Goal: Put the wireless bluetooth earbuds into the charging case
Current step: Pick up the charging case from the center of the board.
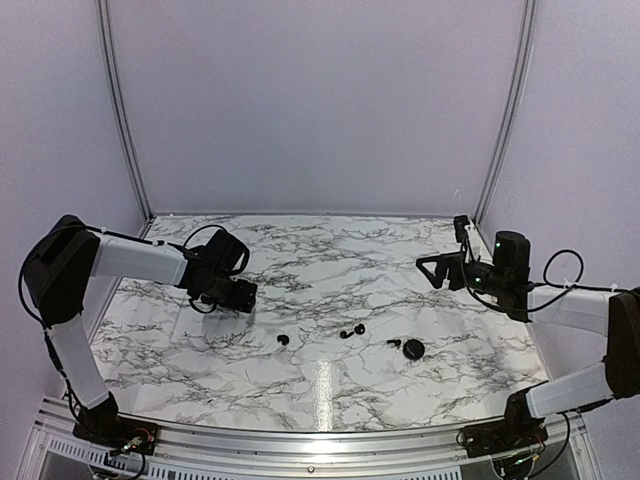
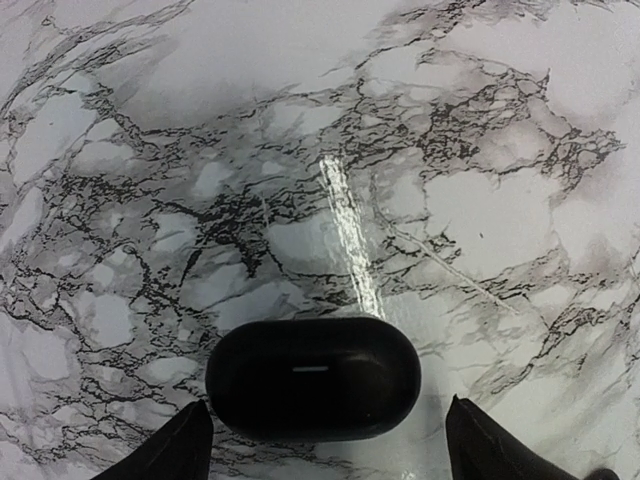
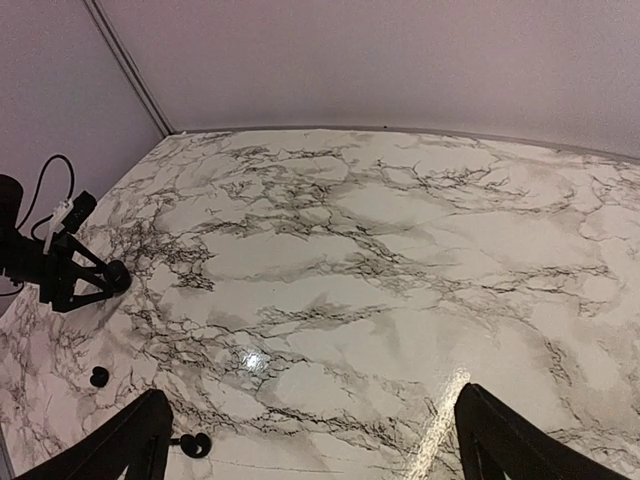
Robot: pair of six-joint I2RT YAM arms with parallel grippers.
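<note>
The charging case is a closed, glossy black oval lying flat on the marble table. My left gripper is down at the table and straddles it. The left fingertip is almost at the case's end, and a strip of table shows before the right one. Small black earbuds lie loose near the table's middle, right of that gripper. My right gripper hangs open above the right side with nothing between its fingers. One earbud sits by its left finger.
A larger round black piece lies just right of the earbuds. Another small black piece rests farther left in the right wrist view. Pale walls with metal corner posts close off the marble table at the back and sides.
</note>
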